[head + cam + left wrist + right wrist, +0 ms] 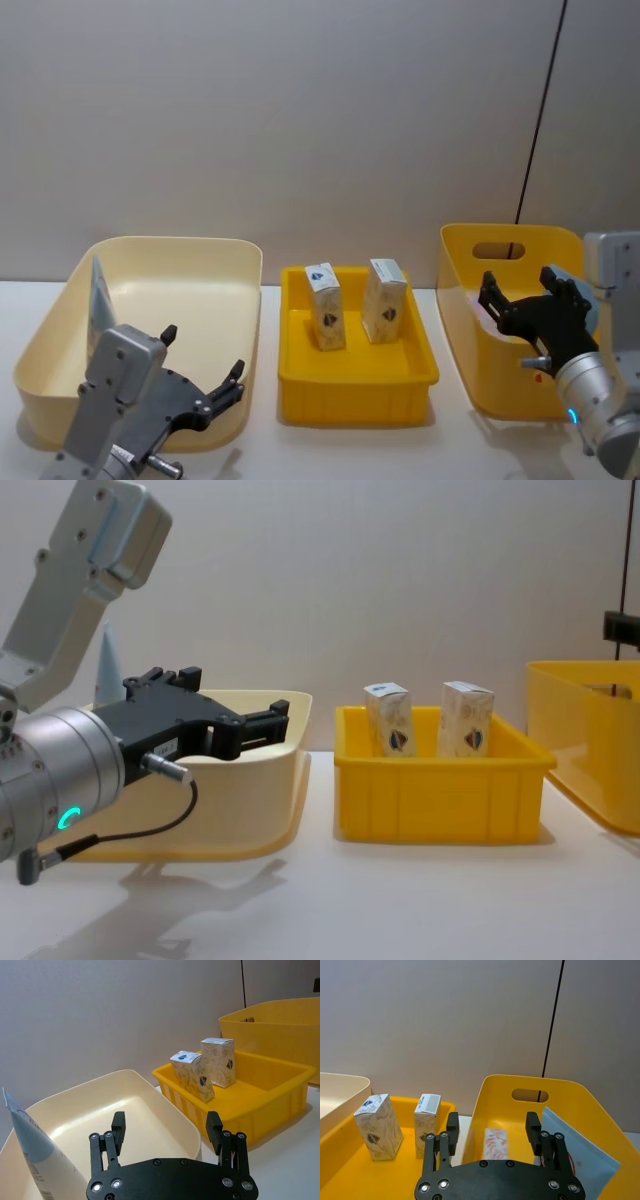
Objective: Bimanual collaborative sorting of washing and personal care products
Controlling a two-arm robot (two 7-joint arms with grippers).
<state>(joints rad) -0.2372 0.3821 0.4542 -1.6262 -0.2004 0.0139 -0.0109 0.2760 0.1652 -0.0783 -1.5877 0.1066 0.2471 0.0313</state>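
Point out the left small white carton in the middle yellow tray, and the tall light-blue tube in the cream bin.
Left small white carton (325, 307), head view, front face.
Tall light-blue tube (35, 1157), left wrist view, mid-body.

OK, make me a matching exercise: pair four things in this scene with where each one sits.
Things:
1. light-blue tube
2. two white cartons
3. left end effector
4. right end effector

Places:
A. standing in the small yellow tray in the middle
B. open, over the yellow bin with the handle slot
C. leaning in the left corner of the cream bin
D. open, at the near rim of the cream bin

Pairs: 1-C, 2-A, 3-D, 4-B
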